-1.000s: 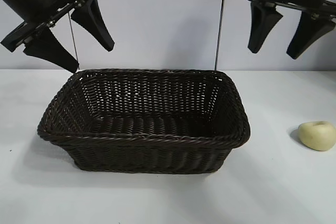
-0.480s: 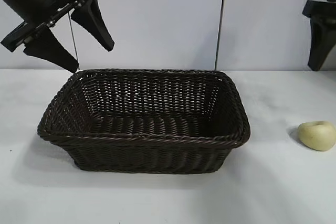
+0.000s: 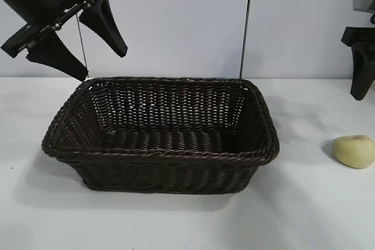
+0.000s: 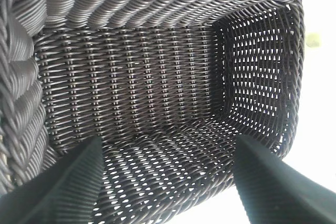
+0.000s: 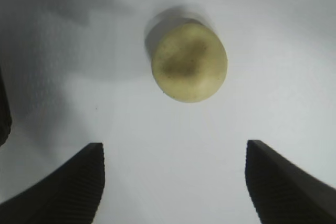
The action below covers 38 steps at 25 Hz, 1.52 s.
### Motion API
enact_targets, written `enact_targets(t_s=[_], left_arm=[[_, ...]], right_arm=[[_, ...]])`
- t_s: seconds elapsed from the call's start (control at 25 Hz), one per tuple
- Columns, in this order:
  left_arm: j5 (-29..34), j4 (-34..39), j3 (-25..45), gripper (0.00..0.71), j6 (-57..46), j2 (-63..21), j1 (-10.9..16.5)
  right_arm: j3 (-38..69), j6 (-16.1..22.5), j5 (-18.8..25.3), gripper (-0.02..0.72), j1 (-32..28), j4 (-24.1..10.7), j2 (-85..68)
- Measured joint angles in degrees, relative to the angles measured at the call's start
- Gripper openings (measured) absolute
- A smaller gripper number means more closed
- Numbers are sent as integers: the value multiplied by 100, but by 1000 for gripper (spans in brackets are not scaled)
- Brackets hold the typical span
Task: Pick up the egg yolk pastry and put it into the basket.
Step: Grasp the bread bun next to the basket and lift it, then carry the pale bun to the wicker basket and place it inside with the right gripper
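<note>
Your task has barely begun: the egg yolk pastry (image 3: pixel 354 151) sits untouched on the white surface (image 3: pixel 304 215), well apart from the basket (image 3: pixel 161 157), which holds nothing. Your right claw (image 5: pixel 173 182) hangs above the pastry with fingers spread and empty; your left claw (image 3: pixel 76 42) hovers parked over the basket's far left corner, also spread. Grasp, carry and drop all remain

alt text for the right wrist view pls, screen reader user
A pale yellow egg yolk pastry sits alone on a white table, seen from straight above. The right gripper is open over it, its two dark fingers apart in the foreground and not touching the pastry.
</note>
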Motion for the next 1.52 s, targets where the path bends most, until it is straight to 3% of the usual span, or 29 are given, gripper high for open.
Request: enact_targets(t_s=[0.44,0.56,0.68,0.8,1.04,1.52], left_arm=[[0,0,0,508,5,0,0],[0,0,0,508,7,0,0],[0,0,0,508,7,0,0],[0,0,0,508,7,0,0],[0,0,0,508,7,0,0],[0,-6,0,508,11,0,0]], right_arm=[[0,236,-494,531,0,-93,886],[0,273,-607,390,0,-133,913],[0,277,-613,150,0,-155,907],[-41,277,-596,61,0,-188,865],[-51,277,-576,34,0,-130,481],[-51,-33,-85,32,0,589,-960]])
